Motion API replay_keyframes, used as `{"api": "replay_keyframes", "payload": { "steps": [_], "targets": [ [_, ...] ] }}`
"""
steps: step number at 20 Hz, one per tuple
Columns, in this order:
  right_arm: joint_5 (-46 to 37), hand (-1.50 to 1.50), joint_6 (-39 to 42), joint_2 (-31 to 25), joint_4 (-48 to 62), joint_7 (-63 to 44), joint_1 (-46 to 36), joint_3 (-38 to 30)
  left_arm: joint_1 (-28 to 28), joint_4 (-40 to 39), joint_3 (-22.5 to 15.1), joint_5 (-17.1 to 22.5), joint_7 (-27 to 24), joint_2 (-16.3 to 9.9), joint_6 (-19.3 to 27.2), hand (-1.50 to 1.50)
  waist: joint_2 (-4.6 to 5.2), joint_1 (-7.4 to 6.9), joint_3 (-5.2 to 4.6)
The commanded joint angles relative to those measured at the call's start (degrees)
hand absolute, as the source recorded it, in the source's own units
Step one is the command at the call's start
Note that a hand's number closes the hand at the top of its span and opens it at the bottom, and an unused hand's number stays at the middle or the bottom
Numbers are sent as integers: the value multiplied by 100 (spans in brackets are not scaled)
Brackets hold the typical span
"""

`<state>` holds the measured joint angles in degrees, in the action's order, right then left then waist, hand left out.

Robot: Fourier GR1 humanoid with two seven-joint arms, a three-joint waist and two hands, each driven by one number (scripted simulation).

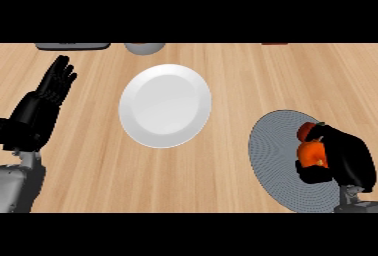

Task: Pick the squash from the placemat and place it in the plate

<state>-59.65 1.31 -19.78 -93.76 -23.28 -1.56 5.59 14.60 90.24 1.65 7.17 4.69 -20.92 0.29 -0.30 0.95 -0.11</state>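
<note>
An orange squash (311,150) lies on the round grey placemat (277,150) at the right of the head view. My right hand (347,157) is over it, fingers and thumb curled round the squash so that much of it is hidden. The white plate (165,105) sits on the wooden counter at the centre, well left of the placemat, with nothing on it. My left hand (46,102) rests open at the left edge, fingers straight and pointing up.
Along the counter's far edge are a flat grey object (72,46), a grey rounded object (144,47) and a sliver of something red (275,43), all cut off by the view's top.
</note>
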Motion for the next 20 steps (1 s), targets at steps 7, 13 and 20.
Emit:
{"api": "replay_keyframes", "payload": {
  "steps": [7, 13, 20],
  "targets": [
    [309, 150, 57, 1233, -2033, -312, -386, 1114, 106, -45, -118, -183, -19, 171, 47, 0, 19, -56, 5],
    [279, 150, 441, 1730, -1437, -664, -1518, 1317, 158, 379, -71, -185, 382, 168, -17, 0, 30, -132, 10],
    [734, 150, -264, 1969, 269, -1195, -3178, 1437, 286, -341, 99, -289, -157, 268, -188, 0, 48, -150, 9]
  ]
}}
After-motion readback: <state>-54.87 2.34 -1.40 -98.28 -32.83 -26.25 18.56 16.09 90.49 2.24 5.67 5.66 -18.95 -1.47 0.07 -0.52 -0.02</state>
